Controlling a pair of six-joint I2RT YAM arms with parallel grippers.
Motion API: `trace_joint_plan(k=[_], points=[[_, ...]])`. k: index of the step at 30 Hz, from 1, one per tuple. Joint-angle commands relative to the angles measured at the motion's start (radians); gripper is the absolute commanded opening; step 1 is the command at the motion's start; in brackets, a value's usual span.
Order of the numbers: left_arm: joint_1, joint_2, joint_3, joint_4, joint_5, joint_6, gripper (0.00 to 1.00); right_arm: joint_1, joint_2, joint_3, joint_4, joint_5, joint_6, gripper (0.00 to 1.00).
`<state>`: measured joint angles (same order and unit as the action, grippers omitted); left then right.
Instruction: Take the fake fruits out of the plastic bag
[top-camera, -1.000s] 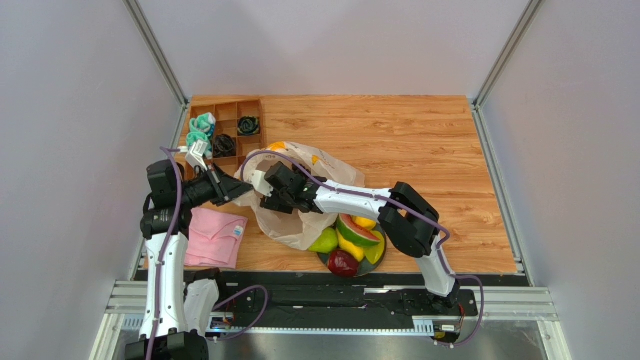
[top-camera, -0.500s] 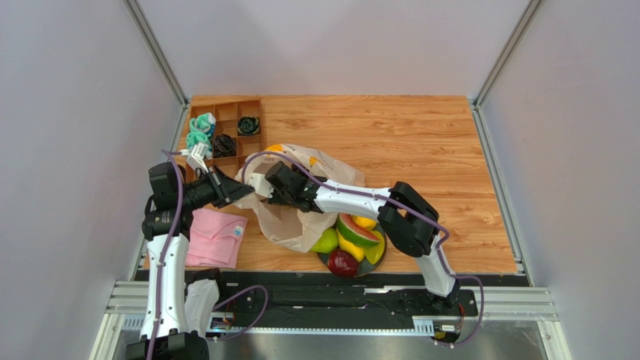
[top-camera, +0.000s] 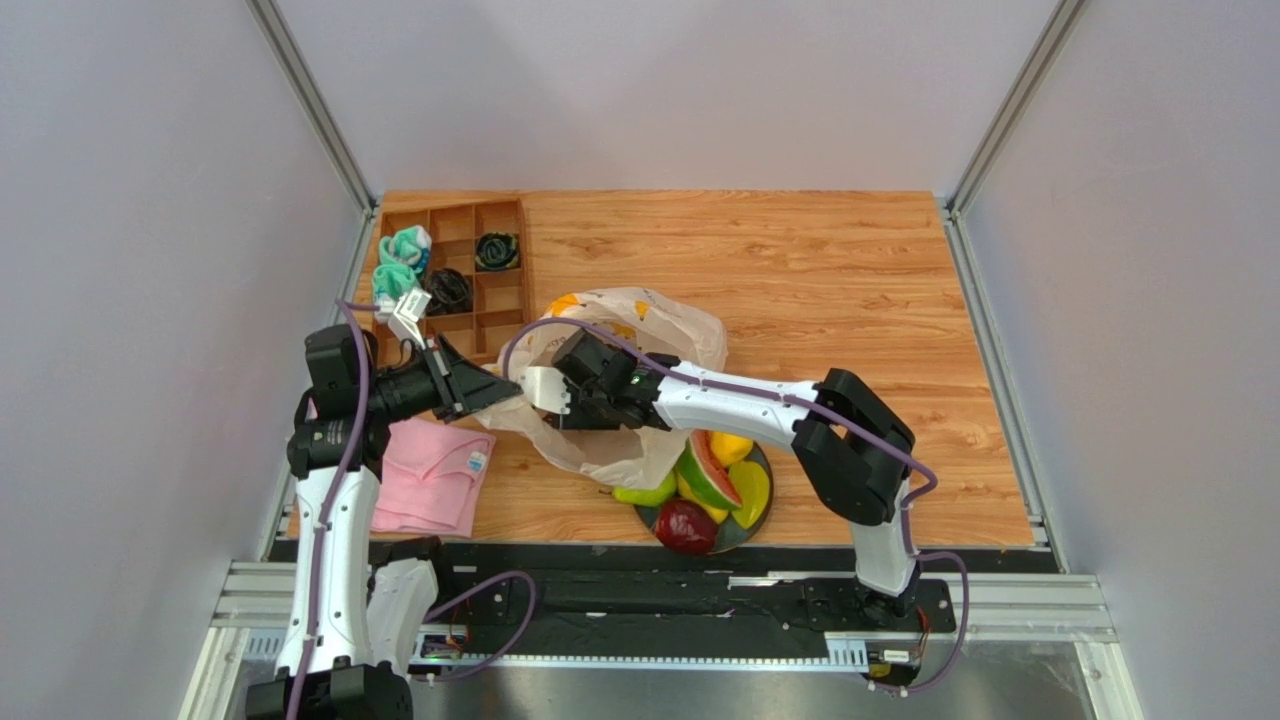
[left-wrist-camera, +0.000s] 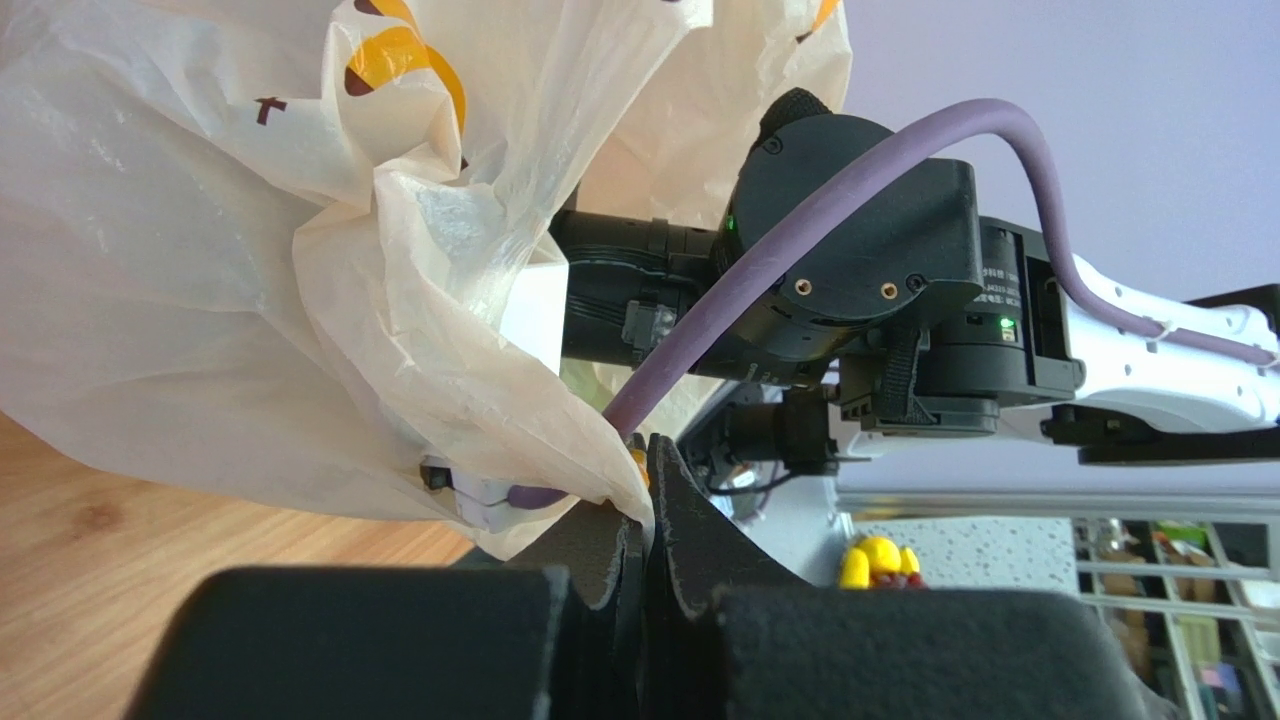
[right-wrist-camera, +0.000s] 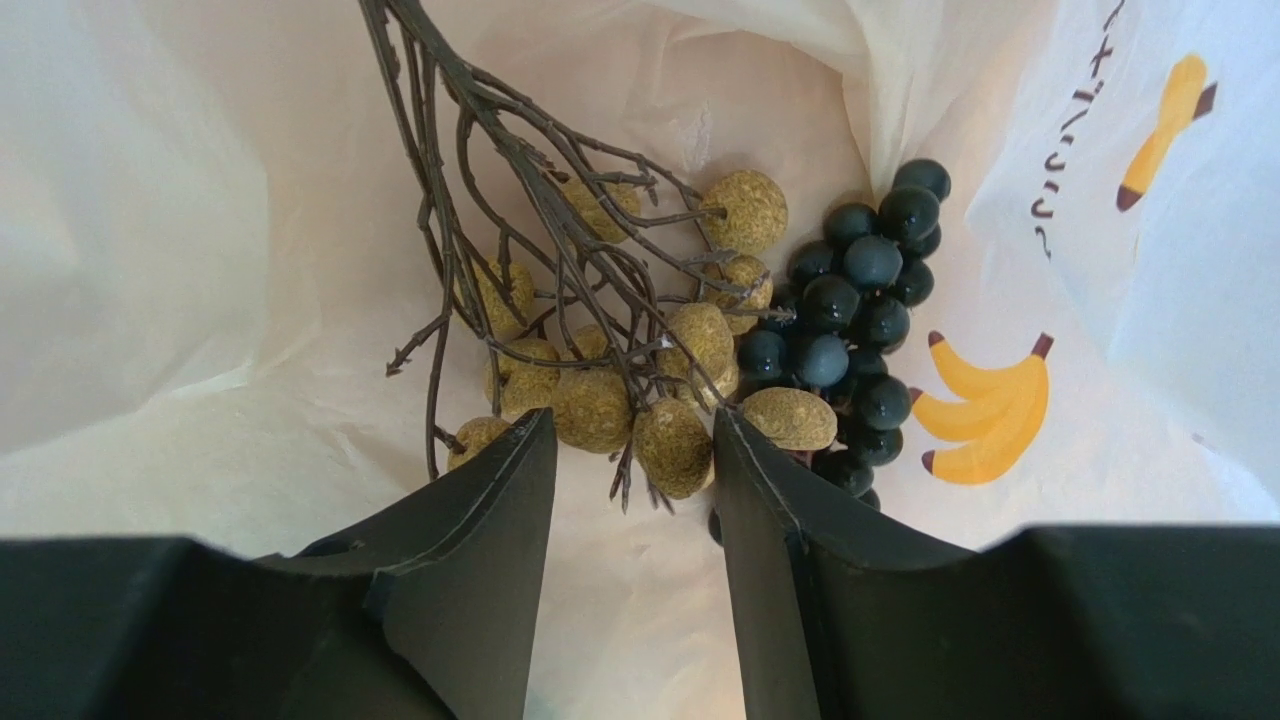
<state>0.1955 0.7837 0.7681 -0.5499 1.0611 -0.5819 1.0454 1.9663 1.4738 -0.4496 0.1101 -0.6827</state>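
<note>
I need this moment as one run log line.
left tool: shut on plastic bag | right tool: open inside it, at tan longan bunch

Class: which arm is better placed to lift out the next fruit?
Right: the right gripper is inside the plastic bag, open over the tan longan bunch; the left gripper pinches the bag.

wooden table (top-camera: 842, 285), compartment tray (top-camera: 455, 228) far left holding teal socks (top-camera: 398, 258) and black socks (top-camera: 446, 288), folded pink cloth (top-camera: 428, 473) near left

The crinkly cream banana-printed plastic bag (right-wrist-camera: 181, 225) walled both sides. A twiggy tan-berry bunch (right-wrist-camera: 661, 375) blocked the gap between the right gripper (right-wrist-camera: 631, 431)'s jaws. A dark glossy grape bunch (right-wrist-camera: 857, 330) crowded its right.
</note>
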Motion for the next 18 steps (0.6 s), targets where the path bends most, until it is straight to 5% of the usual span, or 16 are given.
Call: trace_joint_plan(k=[1, 18], points=[[0.022, 0.015, 0.054, 0.122, -0.088, 0.01, 0.0, 0.065, -0.104, -0.081, 0.018, -0.085, -0.167, 0.48], [0.021, 0.026, 0.109, 0.027, -0.13, 0.096, 0.0, 0.07, -0.146, -0.164, -0.004, -0.297, -0.414, 0.51]])
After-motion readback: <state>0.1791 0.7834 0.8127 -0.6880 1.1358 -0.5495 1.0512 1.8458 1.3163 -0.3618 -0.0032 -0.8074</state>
